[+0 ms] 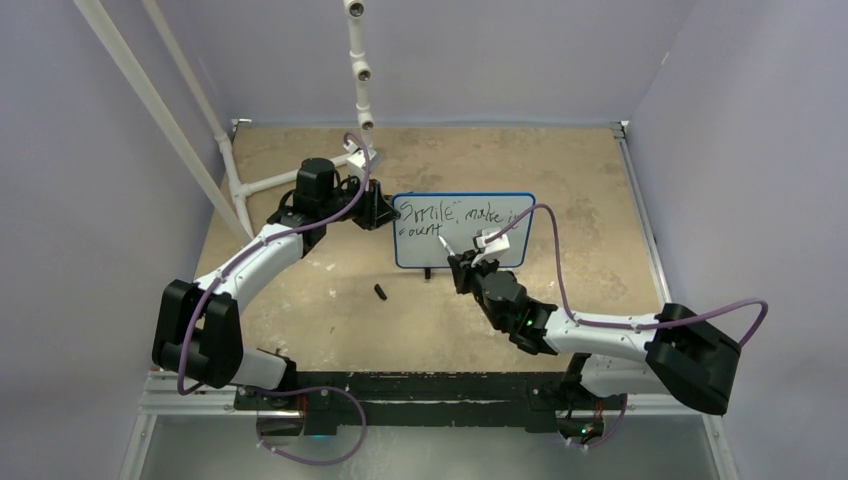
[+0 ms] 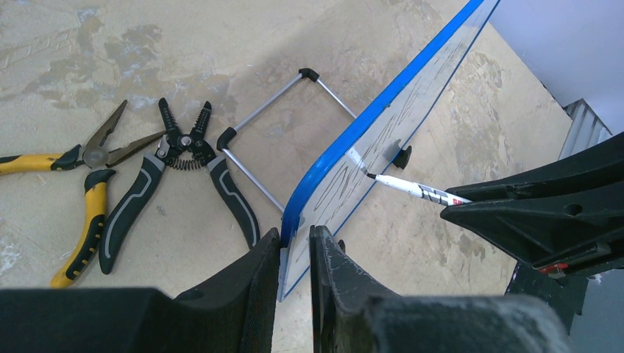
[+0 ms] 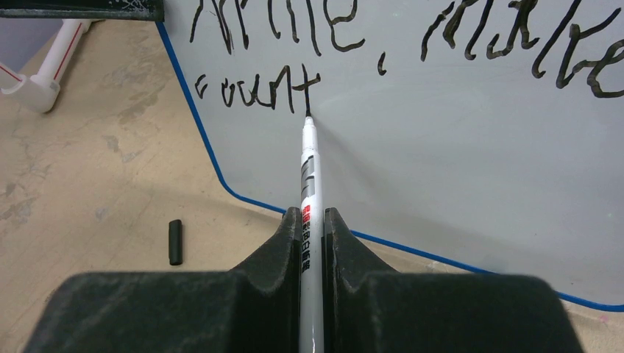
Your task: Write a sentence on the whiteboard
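The whiteboard (image 1: 415, 254) stands on its long edge near the middle of the desk (image 1: 580, 180), its written face turned toward the arms. The sentence (image 1: 462, 218) runs across the top of the board in two lines of black ink. The upper line reads roughly "Smile, make it" and the lower line, at the left, reads "count".

The left gripper (image 2: 294, 239) is closed on the board's left edge, with the blue frame pinched between its two fingers.

The right gripper (image 3: 311, 220) is closed on a white marker (image 3: 308, 173), which points away from it toward the board. The marker's black tip touches the board at the foot of the "t" in "count".

The marker's black cap (image 3: 175, 241) lies on the desk near the board's lower left corner, apart from it.

Behind the board its wire stand (image 2: 254, 118) rests on the desk. Beside the stand lie yellow-handled pliers (image 2: 87, 209) and black wire strippers (image 2: 184, 158), close to each other.

A white pipe frame (image 1: 250, 185) stands at the far left of the desk.
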`<state>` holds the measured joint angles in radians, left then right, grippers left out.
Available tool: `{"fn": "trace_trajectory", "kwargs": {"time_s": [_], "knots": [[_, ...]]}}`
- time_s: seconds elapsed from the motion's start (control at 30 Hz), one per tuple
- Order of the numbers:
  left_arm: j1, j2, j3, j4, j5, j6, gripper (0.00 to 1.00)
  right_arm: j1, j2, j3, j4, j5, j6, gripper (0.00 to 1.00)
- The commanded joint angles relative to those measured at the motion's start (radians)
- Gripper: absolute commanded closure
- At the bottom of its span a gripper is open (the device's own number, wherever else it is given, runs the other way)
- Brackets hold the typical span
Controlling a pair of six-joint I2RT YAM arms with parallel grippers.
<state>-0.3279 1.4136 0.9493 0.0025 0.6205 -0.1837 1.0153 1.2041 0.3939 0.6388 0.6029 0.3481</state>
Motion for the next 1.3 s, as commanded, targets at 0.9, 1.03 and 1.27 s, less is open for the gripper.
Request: {"fn": "trace_trajectory", "kwargs": {"time_s": [0.9,1.03,1.27], "knots": [[-0.01,-0.031,-0.017,0.037,0.002,-0.009,0.8,0.0,-0.118,-0.064,0.019,0.017,-0.026,1.0],[-0.01,-0.034,-0.018,0.036,-0.004,-0.008,0.8,0.0,-0.098,-0.056,0.017,0.012,-0.026,1.0],[-0.01,-0.034,-0.018,0.036,-0.005,-0.008,0.8,0.0,-0.079,-0.04,-0.007,0.058,-0.006,1.0]]}}
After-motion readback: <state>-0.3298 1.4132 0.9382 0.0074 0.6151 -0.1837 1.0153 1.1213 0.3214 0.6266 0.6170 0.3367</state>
